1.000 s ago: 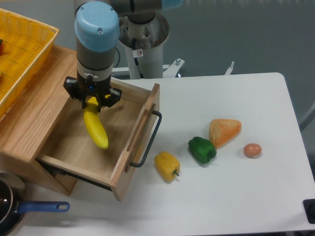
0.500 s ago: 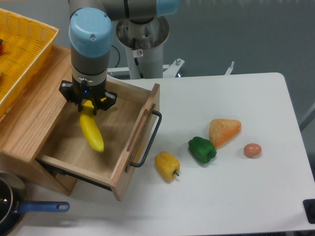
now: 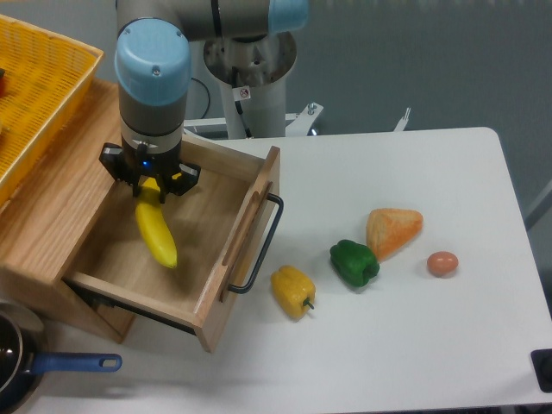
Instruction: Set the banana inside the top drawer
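I see the tool at the left of the frame, clenched on the top end of the banana, pointing down at a slight tilt over the open top drawer. The banana hangs from it, tilted slightly toward the lower right, its lower tip down inside the drawer's plain wood interior; I cannot tell whether that tip touches the drawer floor. The drawer is pulled out toward the lower right, with its black bar handle on the front facing the white desk. The wooden cabinet that carries the drawer fills the left side, and a yellow mesh basket sits on top of it in the upper left corner.

On the desk just beyond the handle lies a yellow bell pepper. Right of it is a green bell pepper, then an orange wedge-shaped piece just beside the green one, and a small brown egg further right. A dark pan with a blue handle shows in the lower left corner.
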Available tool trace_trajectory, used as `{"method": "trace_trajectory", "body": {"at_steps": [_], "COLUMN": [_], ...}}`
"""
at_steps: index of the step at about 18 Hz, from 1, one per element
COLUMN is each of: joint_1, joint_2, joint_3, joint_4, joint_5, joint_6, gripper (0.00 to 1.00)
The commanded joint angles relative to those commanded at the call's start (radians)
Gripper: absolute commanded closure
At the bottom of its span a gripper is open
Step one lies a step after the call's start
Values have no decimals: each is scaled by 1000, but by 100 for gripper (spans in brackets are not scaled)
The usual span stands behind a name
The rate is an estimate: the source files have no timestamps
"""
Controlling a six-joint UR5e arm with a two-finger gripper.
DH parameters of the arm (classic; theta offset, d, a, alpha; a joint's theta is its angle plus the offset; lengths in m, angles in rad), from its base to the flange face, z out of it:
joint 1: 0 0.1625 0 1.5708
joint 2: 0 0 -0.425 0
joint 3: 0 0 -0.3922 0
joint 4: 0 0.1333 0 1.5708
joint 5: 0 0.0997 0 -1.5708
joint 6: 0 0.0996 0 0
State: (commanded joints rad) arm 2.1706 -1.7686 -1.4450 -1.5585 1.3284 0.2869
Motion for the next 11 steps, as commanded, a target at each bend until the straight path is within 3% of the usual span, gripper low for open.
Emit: {"method": "trace_trajectory", "body": {"at_steps": [11], "joint_1": [-18], "joint_2": [-14], "joint_3": [5], "joint_4": [8], "joint_5": [0], "joint_6": [3], "gripper": [55]}}
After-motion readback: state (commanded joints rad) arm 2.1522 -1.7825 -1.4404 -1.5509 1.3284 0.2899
